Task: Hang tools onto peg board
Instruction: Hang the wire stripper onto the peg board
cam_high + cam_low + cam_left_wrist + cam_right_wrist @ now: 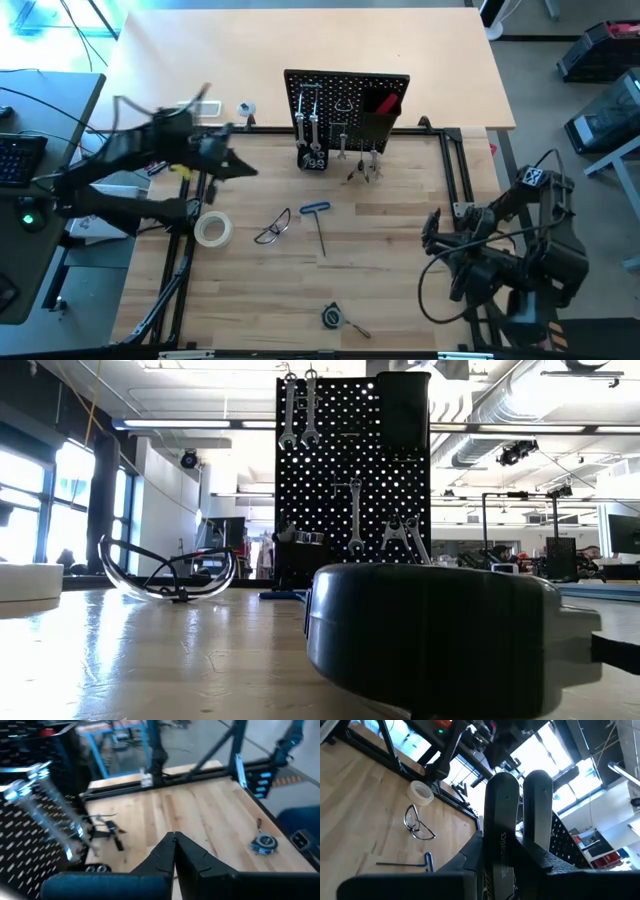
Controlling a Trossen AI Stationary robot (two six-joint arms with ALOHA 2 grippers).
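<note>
**Left arm nearest the loose tools**

Our left gripper [245,170], pinched shut and empty, hovers left of the peg board [346,105]. The tape roll [212,229] and glasses [273,228] lie nearer us; the hex key [319,225] runs near-to-far. The right gripper [432,232] moves, closed on a black tool.

A: What sits closest to the camera?
B: The left gripper [174,851], its 2 dark fingers pressed together above the wooden table [200,815].
A: And beyond it?
B: A round tape measure [263,843] on the table; the peg board [25,827] with blurred silver wrenches [45,815].
</note>
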